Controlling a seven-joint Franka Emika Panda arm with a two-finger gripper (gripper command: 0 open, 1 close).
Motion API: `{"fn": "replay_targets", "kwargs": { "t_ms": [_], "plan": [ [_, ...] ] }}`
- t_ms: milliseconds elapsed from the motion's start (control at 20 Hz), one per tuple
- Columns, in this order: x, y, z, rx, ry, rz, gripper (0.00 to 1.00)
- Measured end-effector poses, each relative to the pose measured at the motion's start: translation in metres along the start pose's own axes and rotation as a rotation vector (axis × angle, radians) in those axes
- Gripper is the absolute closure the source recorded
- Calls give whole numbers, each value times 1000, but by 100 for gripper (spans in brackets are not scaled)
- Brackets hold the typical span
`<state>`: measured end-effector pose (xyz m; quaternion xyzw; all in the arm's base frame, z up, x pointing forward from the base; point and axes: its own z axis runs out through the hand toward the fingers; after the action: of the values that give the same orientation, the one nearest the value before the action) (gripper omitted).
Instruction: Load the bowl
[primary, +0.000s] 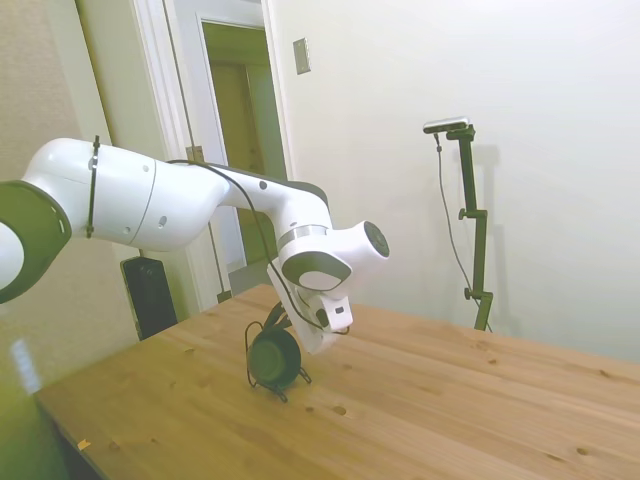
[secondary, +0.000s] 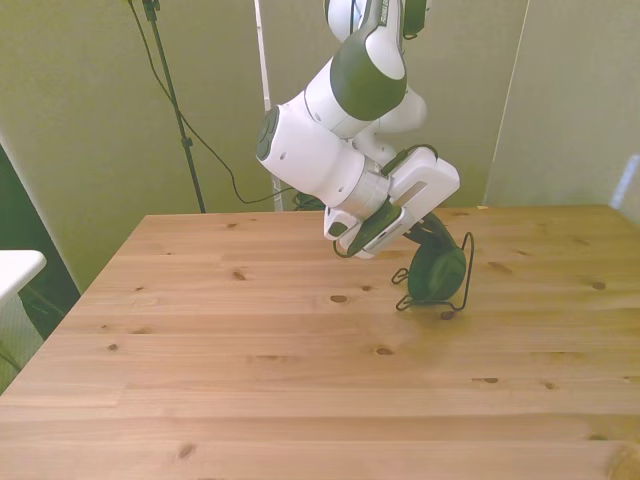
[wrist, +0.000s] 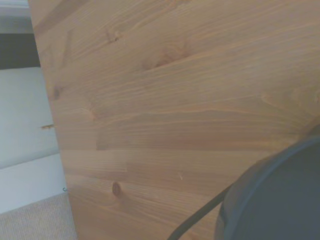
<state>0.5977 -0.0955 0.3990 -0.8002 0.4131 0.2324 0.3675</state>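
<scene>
The small round dark green matte bowl (secondary: 436, 272) stands on edge inside the thin black wire rack (secondary: 457, 295), pincer (secondary: 425, 240) at its rim, finger state hidden. Wooden bench (secondary: 250, 370) underneath. Load looks nearly done; release left.

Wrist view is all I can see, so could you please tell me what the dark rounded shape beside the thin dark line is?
Observer: It is the small round dark green bowl, standing on its edge rather than flat on the wooden table.
Operator: And the thin line, please?
Observer: That is a thin black wire rack, which props the bowl up.
Operator: Where on the table are they?
Observer: Toward the front view's right, with the white arm leaning down over them.
</scene>
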Motion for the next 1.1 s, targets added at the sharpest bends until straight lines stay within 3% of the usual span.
{"fn": "replay_targets", "kwargs": {
  "t_ms": [200,250,1100],
  "plan": [
    [-1,0,0,-2,2,-2,100],
    [-1,-1,0,-4,3,-2,0],
    [-7,-5,5,-48,16,21,0]
  ]
}}
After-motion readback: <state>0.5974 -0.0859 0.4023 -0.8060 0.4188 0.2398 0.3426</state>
